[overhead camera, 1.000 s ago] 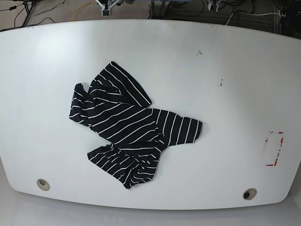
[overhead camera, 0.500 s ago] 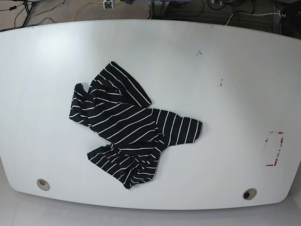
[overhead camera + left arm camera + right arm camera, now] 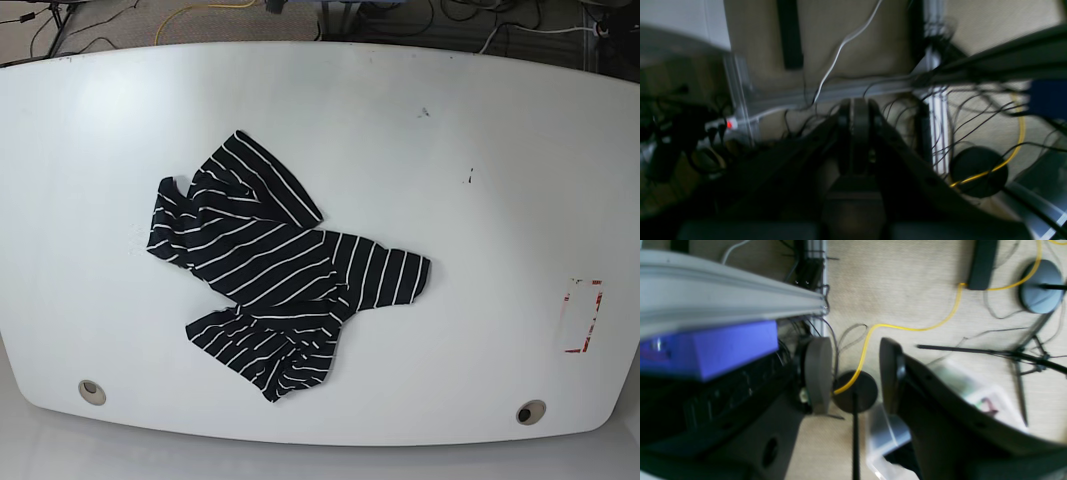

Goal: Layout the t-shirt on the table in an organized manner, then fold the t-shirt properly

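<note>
The black t-shirt [image 3: 270, 265] with thin white stripes lies crumpled on the white table [image 3: 480, 230], left of centre in the base view, with one sleeve sticking out to the right. Neither arm shows in the base view. In the left wrist view my left gripper [image 3: 857, 110] is shut with nothing between its fingers, over floor and cables. The right wrist view has my right gripper [image 3: 855, 373] open and empty above carpet. The t-shirt is out of both wrist views.
Two grey grommet holes [image 3: 92, 391] [image 3: 530, 411] sit near the table's front edge and a red-and-white sticker [image 3: 582, 316] at the right. Small dark specks [image 3: 468, 177] mark the far right part. Behind the table lie cables, a yellow cord [image 3: 907, 328] and stand bases.
The arm tips seen at the top edge of the base view one second ago have withdrawn out of it. The t-shirt has not moved.
</note>
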`<action>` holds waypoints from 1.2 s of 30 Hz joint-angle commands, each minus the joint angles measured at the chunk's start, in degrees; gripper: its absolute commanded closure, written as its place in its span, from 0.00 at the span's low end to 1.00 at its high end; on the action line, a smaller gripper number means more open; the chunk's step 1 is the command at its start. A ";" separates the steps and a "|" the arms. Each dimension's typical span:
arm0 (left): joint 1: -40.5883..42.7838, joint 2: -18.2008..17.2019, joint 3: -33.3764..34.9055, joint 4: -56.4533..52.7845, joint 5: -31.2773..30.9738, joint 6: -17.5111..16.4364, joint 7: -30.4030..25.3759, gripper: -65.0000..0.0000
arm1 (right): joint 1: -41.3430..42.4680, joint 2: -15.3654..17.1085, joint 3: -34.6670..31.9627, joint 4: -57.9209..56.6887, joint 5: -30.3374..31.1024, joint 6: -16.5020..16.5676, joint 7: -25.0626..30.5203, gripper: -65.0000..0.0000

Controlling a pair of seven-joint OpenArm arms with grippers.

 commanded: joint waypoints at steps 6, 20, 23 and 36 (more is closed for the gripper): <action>7.41 -0.37 -4.12 13.88 -0.35 0.70 -0.70 1.00 | -6.77 0.16 0.16 12.82 7.85 3.21 -0.31 0.66; 9.44 -0.37 -4.82 31.73 -0.35 0.78 -0.61 1.00 | -8.18 0.25 0.42 28.65 10.49 3.65 -4.53 0.66; 8.56 -0.37 -4.73 32.96 -0.35 0.78 -0.61 1.00 | -5.98 0.25 0.42 29.00 10.40 3.56 -4.53 0.66; -3.14 1.83 -3.86 33.04 -1.05 0.78 -0.52 0.99 | 4.57 0.52 2.71 28.91 10.40 3.65 -4.45 0.64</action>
